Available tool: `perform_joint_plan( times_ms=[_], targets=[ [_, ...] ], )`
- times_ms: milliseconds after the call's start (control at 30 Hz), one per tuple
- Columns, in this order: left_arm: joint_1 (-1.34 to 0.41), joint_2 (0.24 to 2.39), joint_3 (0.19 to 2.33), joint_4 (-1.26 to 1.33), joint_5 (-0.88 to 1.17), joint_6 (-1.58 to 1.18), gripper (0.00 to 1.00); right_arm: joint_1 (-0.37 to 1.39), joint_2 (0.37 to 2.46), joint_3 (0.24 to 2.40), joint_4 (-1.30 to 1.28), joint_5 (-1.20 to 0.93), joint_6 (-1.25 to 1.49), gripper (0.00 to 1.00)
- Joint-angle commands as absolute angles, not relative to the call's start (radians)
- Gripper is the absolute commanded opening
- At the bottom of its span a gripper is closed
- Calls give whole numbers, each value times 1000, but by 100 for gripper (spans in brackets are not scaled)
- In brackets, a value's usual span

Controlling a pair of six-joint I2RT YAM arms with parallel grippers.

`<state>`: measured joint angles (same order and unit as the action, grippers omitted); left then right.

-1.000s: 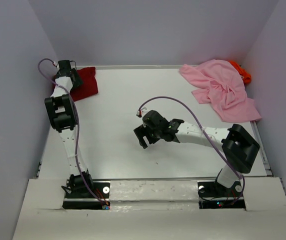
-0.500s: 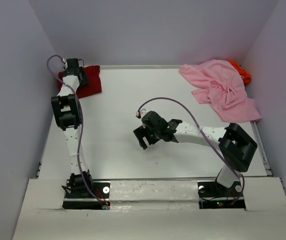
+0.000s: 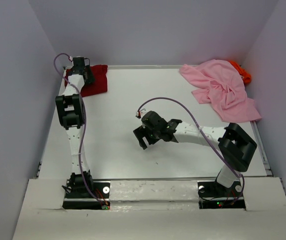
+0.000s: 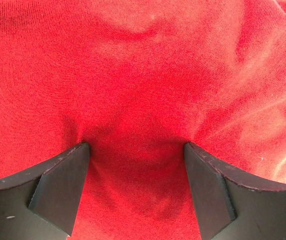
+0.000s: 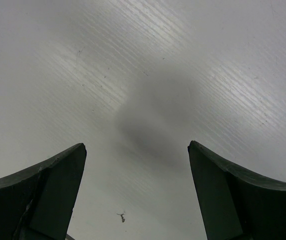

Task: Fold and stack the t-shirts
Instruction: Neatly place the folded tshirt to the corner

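Observation:
The dark red t-shirt point(image 3: 98, 80) lies folded in the table's back left corner. My left gripper point(image 3: 80, 66) is over its left part, and in the left wrist view the open gripper point(image 4: 135, 146) presses its tips down into the red cloth point(image 4: 143, 65), which dimples between them. The light pink t-shirt point(image 3: 222, 90) lies crumpled at the back right. The bright orange t-shirt point(image 3: 243, 73) peeks out from behind it in the corner. My right gripper point(image 3: 143, 136) hangs open over the bare middle of the table; nothing lies between its fingers point(image 5: 137, 146).
The white table point(image 3: 113, 115) has grey walls close on the left, back and right. The left arm stretches along the left wall. A small speck point(image 5: 121, 216) lies on the table under the right gripper.
My left gripper has moved to the right along the back edge, and the dark red t-shirt has slid right with it. The right arm has hardly moved.

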<state>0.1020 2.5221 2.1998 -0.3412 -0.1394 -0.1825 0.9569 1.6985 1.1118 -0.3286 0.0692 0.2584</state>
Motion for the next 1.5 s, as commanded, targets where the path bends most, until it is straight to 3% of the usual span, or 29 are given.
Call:
perform_joint_plan(
  times_ms=[0,967,1467],
  targets=[
    [116,2539,2206,-400,-140,-173,85,965,1683,1140,-304,55,255,89],
    [230,2531,2221,-397,-74,-199,85,965,1678,1117,-305,46,261,89],
    [207,2434,2263,-379,-34,-222,88,965,1686,1092,-293,29,270,89]
  ],
)
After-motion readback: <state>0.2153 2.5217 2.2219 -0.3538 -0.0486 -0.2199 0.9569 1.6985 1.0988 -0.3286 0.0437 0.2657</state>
